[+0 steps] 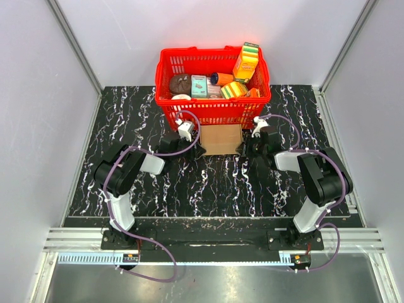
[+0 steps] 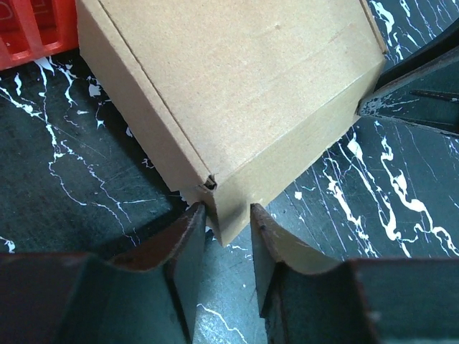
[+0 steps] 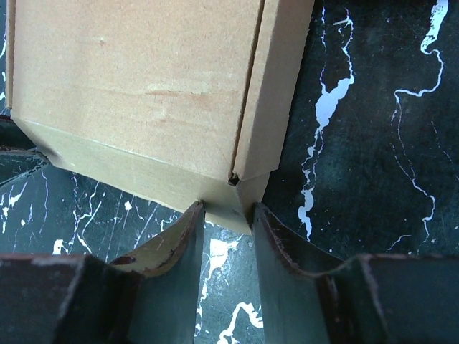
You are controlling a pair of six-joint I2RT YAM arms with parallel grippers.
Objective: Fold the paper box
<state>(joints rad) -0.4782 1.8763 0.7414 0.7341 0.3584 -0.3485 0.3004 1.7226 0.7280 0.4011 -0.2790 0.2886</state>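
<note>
Counter point(image 1: 208, 183): black, white-veined, taking up most of the top view.

Red plastic basket point(image 1: 214, 113): stood at the far edge of the counter and was filled with colourful packages point(image 1: 246, 63). It is not part of the task.

Paper box point(image 1: 222, 139): plain brown cardboard. It lay flat on the counter just in front of the basket, between the two arms. Walls were seen raised and the lid panel laid down over them, so the carton was judged essentially formed. A small open notch was noted at each near corner where the panels meet.

Left end effector point(image 2: 224, 215): the near left corner of the box was seen between the two fingertips, with cardboard touched on both sides. This was read as a pinch on that corner. How firm it was could not be told.

Right end effector point(image 3: 226, 215): the near right corner was likewise held between the fingertips, which were closed against it from both sides.

Step in hand (judgement): the final squaring, in which both near corners are pressed so that the lid and side walls seat. Little of the folding was judged to remain.

Next move (judgement): even, gentle pressure is called for on both corners at once, with the box kept flat on the counter. Too much squeeze could crush the thin cardboard. An uneven push could skew the box towards the basket. A straight release is then needed, so that the lid is not lifted.
</note>
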